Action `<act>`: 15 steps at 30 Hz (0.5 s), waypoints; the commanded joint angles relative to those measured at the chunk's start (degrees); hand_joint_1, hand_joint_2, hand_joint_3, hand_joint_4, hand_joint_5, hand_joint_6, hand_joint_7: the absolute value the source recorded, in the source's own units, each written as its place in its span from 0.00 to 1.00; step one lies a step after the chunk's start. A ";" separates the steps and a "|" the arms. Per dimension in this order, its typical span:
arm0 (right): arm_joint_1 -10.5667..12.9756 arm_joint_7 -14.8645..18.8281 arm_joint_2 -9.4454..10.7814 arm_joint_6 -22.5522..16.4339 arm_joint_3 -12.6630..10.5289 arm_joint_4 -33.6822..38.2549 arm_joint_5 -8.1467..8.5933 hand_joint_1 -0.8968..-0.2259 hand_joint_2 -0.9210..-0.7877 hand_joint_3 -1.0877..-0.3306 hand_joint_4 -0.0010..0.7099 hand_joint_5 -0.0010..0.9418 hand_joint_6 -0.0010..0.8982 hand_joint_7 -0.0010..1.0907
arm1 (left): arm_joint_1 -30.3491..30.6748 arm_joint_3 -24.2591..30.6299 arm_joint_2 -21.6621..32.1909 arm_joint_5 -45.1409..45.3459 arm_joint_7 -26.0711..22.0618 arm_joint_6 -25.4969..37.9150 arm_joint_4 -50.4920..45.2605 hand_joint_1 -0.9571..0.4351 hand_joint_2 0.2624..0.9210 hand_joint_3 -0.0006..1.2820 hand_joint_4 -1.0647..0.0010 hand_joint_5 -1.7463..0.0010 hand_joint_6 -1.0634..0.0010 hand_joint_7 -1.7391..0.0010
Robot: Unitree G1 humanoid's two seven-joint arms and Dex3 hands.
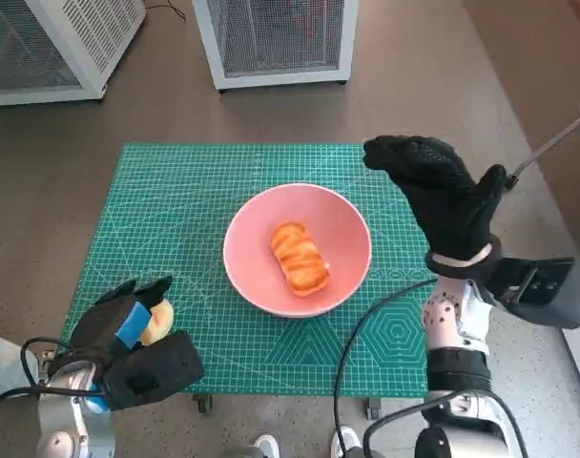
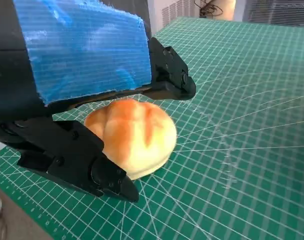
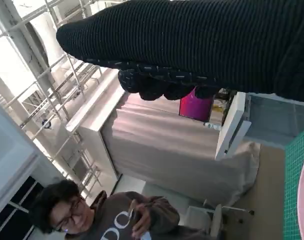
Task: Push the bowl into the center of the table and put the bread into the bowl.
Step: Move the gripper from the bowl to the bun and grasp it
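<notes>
The left hand (image 2: 87,125) is closing around a soft, light bun (image 2: 132,137) near the tabletop (image 1: 176,200) corner; gentle side grip suits. The right hand (image 1: 443,196) is hovering empty, fingers spread, beside the centred bowl (image 1: 352,229), already holding bread (image 1: 300,258).

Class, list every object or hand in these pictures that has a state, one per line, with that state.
Pink round bowl: upright near the middle of the green cutting mat, holding bread.
Glazed ridged bread loaf: lying inside the bowl.
Round golden bread bun: on the mat, between the left hand's fingers.
Left hand: around the bun.
Right hand: raised, holding nothing.
</notes>
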 commanded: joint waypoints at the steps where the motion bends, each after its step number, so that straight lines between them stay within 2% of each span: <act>1: 1.26 -0.35 -0.03 -0.07 -0.01 0.36 -0.13 0.64 0.00 0.82 0.55 0.00 0.70 0.01 | -1.28 -0.39 -0.12 1.25 1.67 -1.20 3.08 0.68 0.84 0.01 0.67 0.99 0.56 0.98; 4: 1.38 -0.50 0.09 -0.26 0.10 0.37 -0.33 0.64 0.00 0.82 0.55 0.00 0.70 0.01 | -1.80 -0.51 -0.14 1.41 2.41 -1.73 4.77 0.68 0.85 0.01 0.64 0.98 0.54 0.98; 8: 1.46 -0.53 0.09 -0.32 0.14 0.47 -0.38 0.64 0.00 0.83 0.55 0.00 0.70 0.01 | -2.31 -0.71 -0.26 1.67 3.36 -2.34 6.56 0.70 0.88 0.01 0.55 0.98 0.45 0.97; 12: 1.56 -0.67 0.05 -0.28 0.19 0.31 -0.43 0.63 0.00 0.83 0.56 0.00 0.70 0.01 | -2.41 -0.53 -0.12 1.84 3.74 -2.95 7.23 0.72 0.93 0.02 0.38 0.95 0.31 0.94; 13: 1.56 -0.70 0.03 -0.26 0.19 0.29 -0.44 0.64 0.00 0.83 0.56 0.00 0.70 0.01 | -2.39 -0.47 -0.08 1.86 3.80 -3.10 7.25 0.71 0.96 0.05 0.41 0.72 0.35 0.70; 14: 1.55 -0.71 0.00 -0.25 0.17 0.30 -0.42 0.64 0.00 0.83 0.56 0.00 0.70 0.01 | -2.22 -0.30 0.05 1.85 3.80 -3.33 6.98 0.70 0.97 0.08 0.44 0.56 0.40 0.54; 15: 1.53 -0.71 -0.02 -0.25 0.15 0.34 -0.41 0.64 0.00 0.83 0.56 0.00 0.70 0.01 | -2.11 -0.16 0.13 1.84 3.80 -3.50 6.80 0.70 0.98 0.08 0.44 0.51 0.41 0.49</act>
